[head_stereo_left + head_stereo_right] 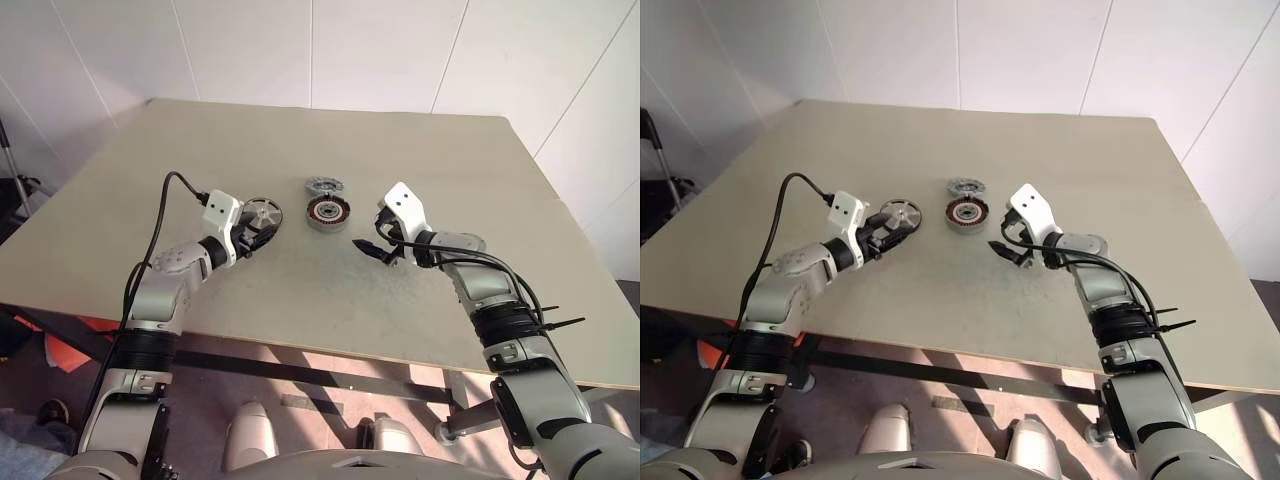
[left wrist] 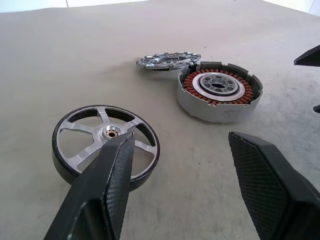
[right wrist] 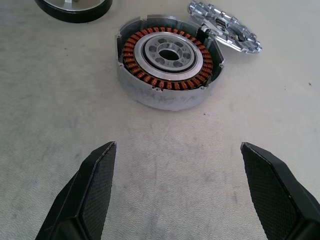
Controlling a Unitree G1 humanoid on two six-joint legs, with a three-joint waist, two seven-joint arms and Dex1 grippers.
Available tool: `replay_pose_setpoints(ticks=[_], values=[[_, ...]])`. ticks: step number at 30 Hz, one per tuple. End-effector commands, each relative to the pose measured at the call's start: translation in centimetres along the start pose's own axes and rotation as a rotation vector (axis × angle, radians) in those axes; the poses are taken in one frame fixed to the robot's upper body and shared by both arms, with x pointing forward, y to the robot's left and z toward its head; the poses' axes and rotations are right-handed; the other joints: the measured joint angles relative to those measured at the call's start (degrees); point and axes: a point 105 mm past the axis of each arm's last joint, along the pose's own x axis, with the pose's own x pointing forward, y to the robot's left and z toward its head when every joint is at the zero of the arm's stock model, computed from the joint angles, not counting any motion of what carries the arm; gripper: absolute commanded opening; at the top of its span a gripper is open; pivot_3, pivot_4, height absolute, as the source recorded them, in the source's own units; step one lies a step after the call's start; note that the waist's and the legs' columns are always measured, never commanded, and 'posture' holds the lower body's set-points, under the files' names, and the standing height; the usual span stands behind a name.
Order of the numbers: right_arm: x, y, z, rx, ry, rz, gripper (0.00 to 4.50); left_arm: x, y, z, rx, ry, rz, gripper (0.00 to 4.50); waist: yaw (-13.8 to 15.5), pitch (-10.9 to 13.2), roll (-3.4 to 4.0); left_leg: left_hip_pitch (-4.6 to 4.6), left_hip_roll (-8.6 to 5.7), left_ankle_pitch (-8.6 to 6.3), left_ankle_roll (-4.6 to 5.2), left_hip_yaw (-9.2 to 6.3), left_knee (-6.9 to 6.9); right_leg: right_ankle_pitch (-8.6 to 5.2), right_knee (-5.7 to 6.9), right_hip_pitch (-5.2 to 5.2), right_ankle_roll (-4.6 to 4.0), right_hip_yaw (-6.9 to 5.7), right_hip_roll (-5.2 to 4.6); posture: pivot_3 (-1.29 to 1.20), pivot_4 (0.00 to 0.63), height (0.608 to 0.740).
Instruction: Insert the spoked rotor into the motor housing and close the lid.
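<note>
The spoked rotor [image 1: 262, 213], black-rimmed with a silvery spoked face, lies flat on the table. To its right stands the motor housing [image 1: 328, 212], a grey cup with copper-red windings [image 3: 167, 65]. The lid [image 1: 324, 186], a light-grey cap with cut-outs, lies just behind the housing, touching its rim [image 2: 167, 61]. My left gripper [image 2: 184, 137] hangs open close to the rotor's near side, one finger [image 2: 107, 185] in front of its rim [image 2: 80, 135]. My right gripper [image 3: 178, 147] is open a short way in front of the housing, holding nothing.
The parts lie near the middle of a beige table [image 1: 420, 150] that stands against a white wall. Bare tabletop surrounds them. The table's front edge [image 1: 330, 350] runs just below both forearms.
</note>
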Motion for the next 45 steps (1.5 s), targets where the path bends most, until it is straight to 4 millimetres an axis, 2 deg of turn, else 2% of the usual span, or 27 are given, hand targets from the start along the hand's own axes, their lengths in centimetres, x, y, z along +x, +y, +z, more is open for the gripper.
replay_pose_setpoints(ticks=[1, 32, 34, 38, 40, 45], values=[[-0.6, -0.5, 1.9, -0.031, -0.059, -0.011, 4.5, 0.0, -0.4, 1.6, 0.029, -0.052, -0.017, 3.16, 0.0, 0.0, 0.0, 0.0, 0.0, 0.0, 0.0, 0.0, 0.0, 0.0, 0.0, 0.0, 0.0, 0.0, 0.0, 0.0, 0.0, 0.74], [-0.5, -0.8, 1.9, -0.029, -0.052, -0.023, 4.5, 0.0, -0.6, 1.5, 0.025, -0.055, -0.028, 3.16, 0.0, 0.0, 0.0, 0.0, 0.0, 0.0, 0.0, 0.0, 0.0, 0.0, 0.0, 0.0, 0.0, 0.0, 0.0, 0.0, 0.0, 0.74], [-1.5, -1.1, 1.6, -0.03, -0.044, -0.025, 4.5, 0.0, -0.6, 1.5, 0.024, -0.054, -0.029, 3.16, 0.06, 0.0, 0.0, -0.01, 0.0, 0.0, 0.0, 0.0, 0.0, 0.0, 0.0, 0.0, 0.0, 0.0, 0.0, 0.0, 0.0, 0.74], [-4.2, -2.3, -1.0, -0.013, 0.032, -0.056, 4.5, -0.1, -0.7, 1.1, 0.017, -0.048, -0.027, 3.16, 0.6, -0.01, -0.01, -0.01, -0.01, -0.02, 0.04, -0.01, 0.01, 0.0, -0.09, 0.08, 0.0, -0.01, -0.01, 0.0, 0.0, 0.74], [-5.1, -2.4, -1.6, 0.001, 0.049, -0.058, 4.5, 0.0, -0.7, 0.9, 0.014, -0.042, -0.029, 3.16, 0.51, -0.01, -0.01, 0.01, -0.02, -0.04, 0.06, 0.0, 0.01, 0.0, -0.13, 0.12, 0.0, 0.0, -0.02, 0.0, 0.0, 0.74], [-6.3, -2.0, -2.8, 0.034, 0.076, -0.052, 4.5, 0.4, -1.0, 0.9, 0.012, -0.04, -0.04, 3.16, -0.09, -0.01, 0.0, 0.1, 0.0, -0.03, 0.06, 0.01, 0.0, 0.0, -0.09, 0.11, 0.0, 0.02, 0.0, 0.0, 0.0, 0.74]])
